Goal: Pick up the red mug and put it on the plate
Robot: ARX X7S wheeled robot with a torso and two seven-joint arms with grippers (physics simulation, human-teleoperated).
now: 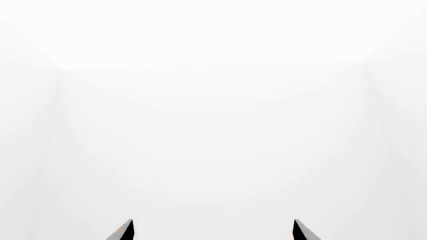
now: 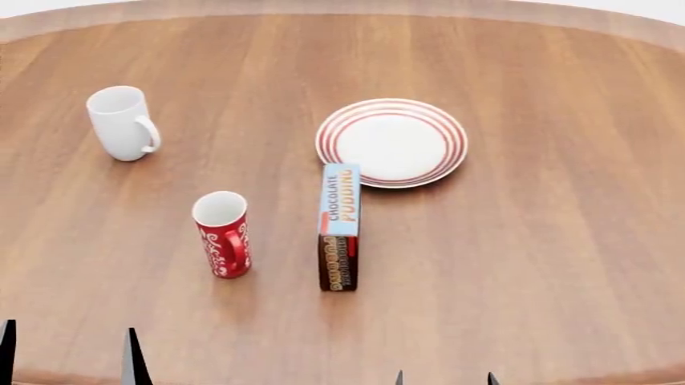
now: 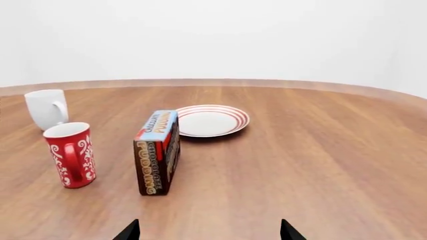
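Approach is the step, judging by both pincers, left pincer (image 2: 70,357) and right pincer (image 2: 444,378), spread wide and empty at frame bottom; tall red swirl-patterned mug (image 2: 223,234) stands lower left on the wooden table (image 2: 557,257), white red-ringed plate (image 2: 392,142) above centre; next comes reaching

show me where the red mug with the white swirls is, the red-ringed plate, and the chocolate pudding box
Tall red mug with white swirls (image 2: 224,241), head view, on its patterned side wall.
Round white plate with red rings (image 2: 392,144), head view, on its bare white centre.
Chocolate pudding box (image 3: 157,152), right wrist view, on its long side face.

Round wooden table (image 2: 557,265), plain white walls (image 3: 220,35)
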